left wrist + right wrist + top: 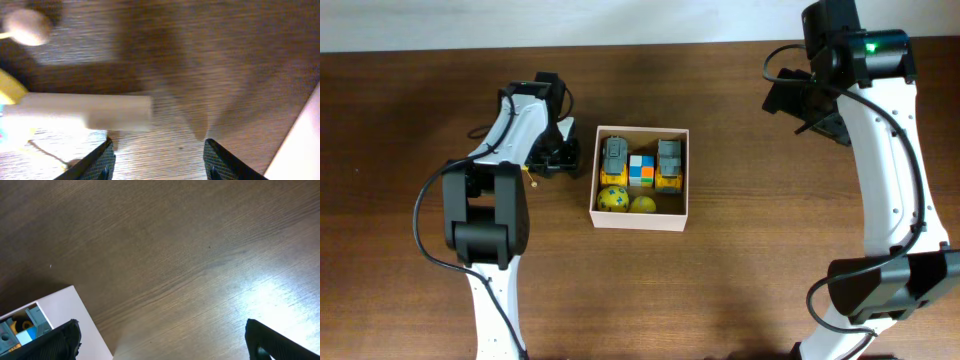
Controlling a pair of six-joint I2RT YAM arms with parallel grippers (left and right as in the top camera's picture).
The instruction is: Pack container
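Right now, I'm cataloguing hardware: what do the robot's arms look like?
The left arm and right arm have white shells with black joints. A black cable loops beside the left one; the right carries a green light. The fingers are black and cross-hatched.

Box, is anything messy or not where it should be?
Inside the container nothing looks off; the toys sit in neat rows. One blurry white-and-yellow thing is outside it, beside the left gripper, so it isn't packed.
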